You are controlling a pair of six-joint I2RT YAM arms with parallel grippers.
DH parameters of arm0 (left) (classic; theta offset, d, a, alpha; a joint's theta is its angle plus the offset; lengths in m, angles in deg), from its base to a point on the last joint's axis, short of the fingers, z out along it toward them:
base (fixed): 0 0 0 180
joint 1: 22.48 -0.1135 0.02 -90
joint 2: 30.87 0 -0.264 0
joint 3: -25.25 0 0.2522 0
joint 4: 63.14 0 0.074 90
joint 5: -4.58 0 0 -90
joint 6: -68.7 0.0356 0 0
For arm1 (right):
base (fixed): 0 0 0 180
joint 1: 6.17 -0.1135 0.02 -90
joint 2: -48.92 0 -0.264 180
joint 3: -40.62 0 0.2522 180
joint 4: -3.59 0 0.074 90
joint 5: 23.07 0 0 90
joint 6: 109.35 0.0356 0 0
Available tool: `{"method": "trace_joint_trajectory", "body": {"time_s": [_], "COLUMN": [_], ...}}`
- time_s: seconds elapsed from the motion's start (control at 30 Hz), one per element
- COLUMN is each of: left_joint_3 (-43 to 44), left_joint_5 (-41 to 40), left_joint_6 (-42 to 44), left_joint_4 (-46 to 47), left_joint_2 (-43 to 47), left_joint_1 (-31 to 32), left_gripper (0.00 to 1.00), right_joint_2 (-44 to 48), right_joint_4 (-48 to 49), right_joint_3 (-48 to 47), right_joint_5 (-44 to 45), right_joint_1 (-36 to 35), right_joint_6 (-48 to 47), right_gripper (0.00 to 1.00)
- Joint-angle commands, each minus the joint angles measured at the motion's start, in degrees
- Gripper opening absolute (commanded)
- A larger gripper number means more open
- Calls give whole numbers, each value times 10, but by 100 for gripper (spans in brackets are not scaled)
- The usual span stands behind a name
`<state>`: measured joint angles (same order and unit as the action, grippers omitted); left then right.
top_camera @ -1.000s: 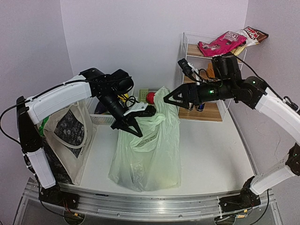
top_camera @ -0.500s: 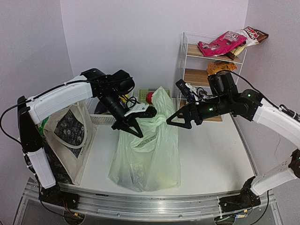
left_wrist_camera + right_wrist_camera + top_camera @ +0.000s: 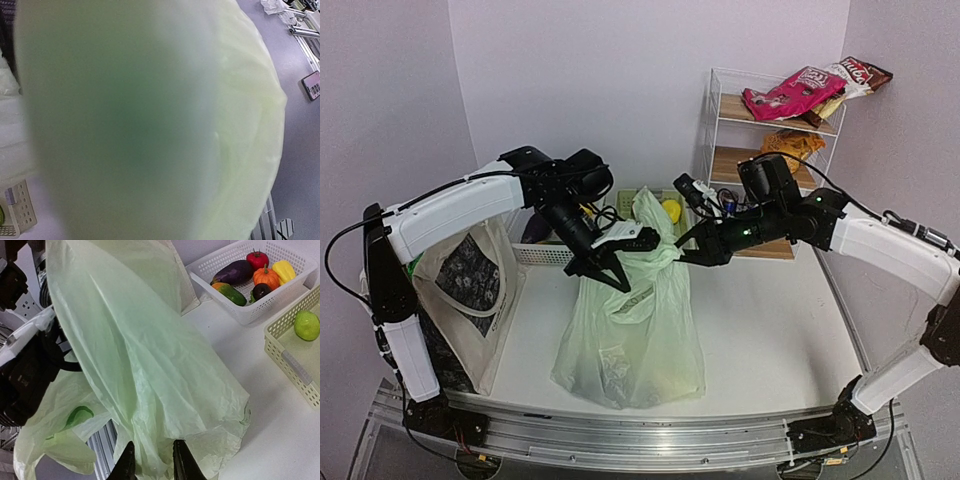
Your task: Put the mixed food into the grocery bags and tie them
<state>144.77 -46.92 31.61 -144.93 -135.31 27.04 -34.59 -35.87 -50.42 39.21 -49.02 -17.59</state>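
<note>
Plastic, pale green, blurring most of the left wrist view: plastic bag [image 3: 150,125]. Pinching its film in the nearly closed right gripper [image 3: 152,467], per the right wrist view. Showing only from above: fully closed left gripper [image 3: 607,272] clamping the bag's other side, mid table [image 3: 770,310].

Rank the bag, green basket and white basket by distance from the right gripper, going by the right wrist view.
1. The bag, in the right gripper, between its fingers.
2. The green basket, at the right edge.
3. The white basket, upper right, beyond the green one.
</note>
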Motion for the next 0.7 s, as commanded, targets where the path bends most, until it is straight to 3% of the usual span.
{"method": "trace_joint_trajectory", "body": {"time_s": [0.0, 0.13, 0.3, 0.43, 0.67], "left_joint_3": [21, 9, 1, -8, -3], "left_joint_5": [-26, -61, -68, -76, -40], "left_joint_6": [-26, -79, -108, -122, -147], "left_joint_4": [28, 61, 82, 89, 79], "left_joint_2": [-3, -4, 0, 5, 6], "left_joint_1": [1, 1, 1, 1, 2], "left_gripper": [0, 0, 0, 0, 0], "right_joint_2": [3, -1, -10, -2, -1], "right_joint_4": [25, 23, 21, 21, 26], "right_joint_3": [-24, -22, -17, -6, -14], "right_joint_5": [-48, -100, -134, -130, -34], "right_joint_1": [5, 8, 16, 28, 26], "right_joint_6": [-5, -5, -13, -30, -29], "right_gripper": [20, 33, 71, 78, 90]}}
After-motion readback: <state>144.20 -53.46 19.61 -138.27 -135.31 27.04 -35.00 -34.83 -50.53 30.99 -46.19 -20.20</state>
